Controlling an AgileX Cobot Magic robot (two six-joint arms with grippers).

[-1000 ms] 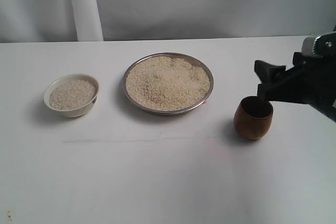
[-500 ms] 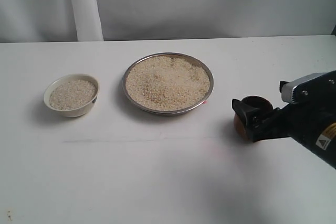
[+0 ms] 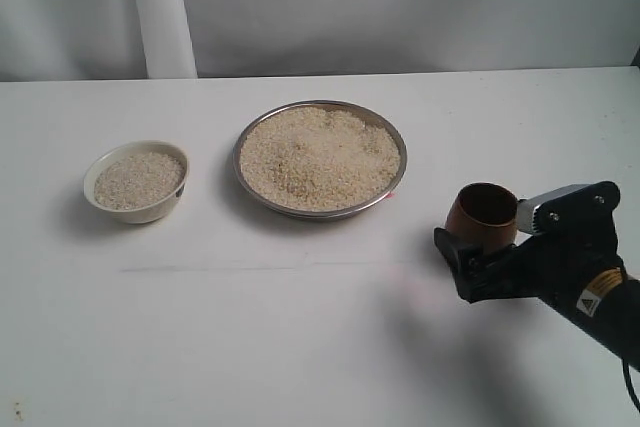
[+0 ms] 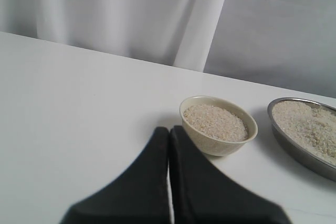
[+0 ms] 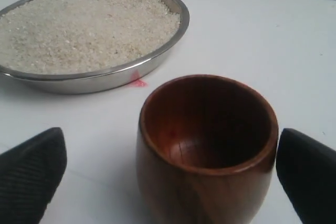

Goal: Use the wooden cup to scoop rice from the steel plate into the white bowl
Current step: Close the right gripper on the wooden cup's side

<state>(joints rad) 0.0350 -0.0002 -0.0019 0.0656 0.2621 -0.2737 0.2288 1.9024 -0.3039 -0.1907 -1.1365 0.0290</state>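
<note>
The black right pincer (image 5: 170, 171) is open as wide as it goes. One finger is on each side of the small, round, red-brown wooden cup (image 3: 482, 217). It does not grip the cup. One finger has a clear gap to the cup. The other finger is just beside it, and I cannot tell if it touches. The black left pincer (image 4: 169, 135) is squeezed shut with nothing in it, well away from the small round cream white bowl (image 3: 140, 212).

There is one cup, one bowl and one wide, flat, shiny grey steel plate (image 3: 300, 213). There are two pincers. The pale little grains of rice (image 3: 318, 157) lie in two heaps, a big one on the plate and a small one in the bowl. The cup is empty and stands on the white table (image 3: 250, 327), right of the plate.

A second ago the right pincer was up higher, above the cup and to its right. Now it is down low around it. The cup, plate and bowl are in about the same spots.
</note>
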